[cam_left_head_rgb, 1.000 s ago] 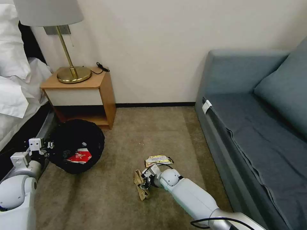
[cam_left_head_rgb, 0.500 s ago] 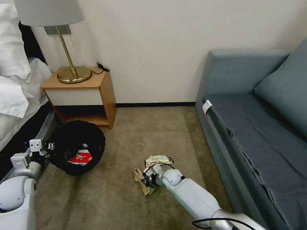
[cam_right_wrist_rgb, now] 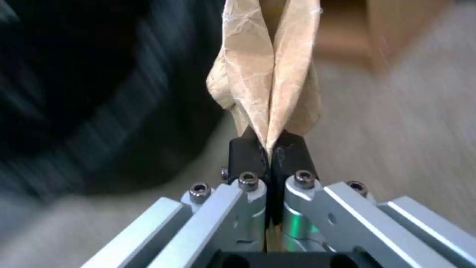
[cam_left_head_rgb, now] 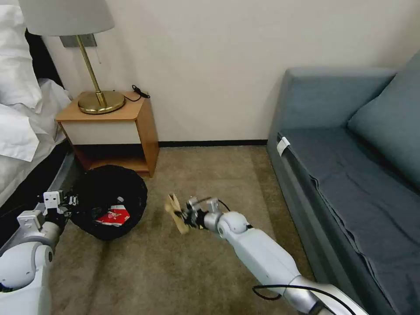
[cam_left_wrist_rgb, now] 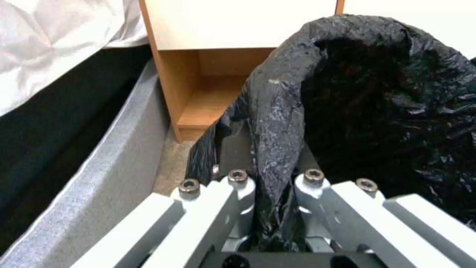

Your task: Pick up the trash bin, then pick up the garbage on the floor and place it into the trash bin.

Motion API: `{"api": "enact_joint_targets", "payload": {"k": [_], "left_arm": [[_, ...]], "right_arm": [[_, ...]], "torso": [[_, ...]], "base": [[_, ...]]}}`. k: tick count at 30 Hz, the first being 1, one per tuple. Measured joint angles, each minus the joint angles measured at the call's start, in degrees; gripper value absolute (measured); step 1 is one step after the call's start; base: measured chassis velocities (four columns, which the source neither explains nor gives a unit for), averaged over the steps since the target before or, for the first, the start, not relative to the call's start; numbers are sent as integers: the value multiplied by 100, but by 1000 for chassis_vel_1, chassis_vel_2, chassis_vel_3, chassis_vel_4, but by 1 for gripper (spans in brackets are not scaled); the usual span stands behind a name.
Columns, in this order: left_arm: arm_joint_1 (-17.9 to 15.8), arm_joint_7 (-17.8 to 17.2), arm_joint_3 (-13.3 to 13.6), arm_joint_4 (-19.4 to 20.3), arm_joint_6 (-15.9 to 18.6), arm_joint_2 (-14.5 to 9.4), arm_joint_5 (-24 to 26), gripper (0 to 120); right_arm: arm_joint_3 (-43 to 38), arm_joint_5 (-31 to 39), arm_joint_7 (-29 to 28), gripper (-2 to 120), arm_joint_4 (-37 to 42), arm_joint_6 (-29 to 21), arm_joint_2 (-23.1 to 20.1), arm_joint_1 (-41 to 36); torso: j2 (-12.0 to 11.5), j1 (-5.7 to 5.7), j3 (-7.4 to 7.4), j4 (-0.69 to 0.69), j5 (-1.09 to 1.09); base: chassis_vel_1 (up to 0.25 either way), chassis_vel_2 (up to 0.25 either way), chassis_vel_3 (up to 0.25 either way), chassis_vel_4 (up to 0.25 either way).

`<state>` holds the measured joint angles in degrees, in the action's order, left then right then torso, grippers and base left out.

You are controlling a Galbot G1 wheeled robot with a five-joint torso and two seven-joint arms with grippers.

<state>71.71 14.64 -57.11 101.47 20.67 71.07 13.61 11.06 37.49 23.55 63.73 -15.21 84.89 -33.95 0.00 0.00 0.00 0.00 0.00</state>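
One trash bin [cam_left_head_rgb: 109,201], black liner crinkling over its rim, is held up off the floor near the nightstand [cam_left_head_rgb: 111,127], and the left gripper [cam_left_wrist_rgb: 272,186] is pinching that rim's liner tight. Inside, one red-white wrapper [cam_left_head_rgb: 113,216] is showing. The right gripper [cam_right_wrist_rgb: 269,156] is clamping one tan crumpled paper [cam_left_head_rgb: 175,213], creased and folded, holding it above the carpet [cam_left_head_rgb: 210,175], just beside the bin.

one trash bin [cam_left_head_rgb: 109,205], one tan paper [cam_left_head_rgb: 175,213], one red wrapper [cam_left_head_rgb: 111,216], two hands.
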Motion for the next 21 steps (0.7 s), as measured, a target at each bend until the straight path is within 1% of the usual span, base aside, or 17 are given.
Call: {"api": "enact_joint_targets", "payload": {"k": [3, 4, 7, 11, 15, 19, 21], "left_arm": [[-15, 35, 4, -1, -26, -1, -42, 3], [-15, 35, 4, -1, -26, -1, -42, 3], [-45, 76, 26, -21, -68, 31, -56, 3], [-94, 84, 66, -24, -72, 67, -82, 3], [-126, 84, 108, -23, -72, 86, -105, 3], [-146, 83, 133, -32, -72, 112, -125, 3], [-148, 83, 143, -58, -72, 130, -139, 3]], "right_arm": [[28, 609, 50, 0, 396, -3, 99, 212], [28, 609, 50, 0, 396, -3, 99, 212], [201, 947, 51, 0, 689, -69, 177, 341], [407, 1034, 35, 0, 892, -88, 324, 360], [680, 1018, 4, 0, 912, -53, 492, 339], [906, 880, -78, 0, 741, 31, 651, 335], [999, 735, -279, 0, 601, 69, 721, 351]], "torso": [[0, 0, 0, 0, 0], [0, 0, 0, 0, 0], [0, 0, 0, 0, -1], [0, 0, 0, -1, -1], [0, 0, 0, 0, -1], [0, 0, -1, 0, 0], [0, 0, -1, 0, -1]], "base": [[0, 0, 0, 0], [0, 0, 0, 0], [0, 0, 0, 0], [0, 0, 0, 0], [0, 0, 0, 0], [0, 0, 0, 0], [0, 0, 0, 0]]}}
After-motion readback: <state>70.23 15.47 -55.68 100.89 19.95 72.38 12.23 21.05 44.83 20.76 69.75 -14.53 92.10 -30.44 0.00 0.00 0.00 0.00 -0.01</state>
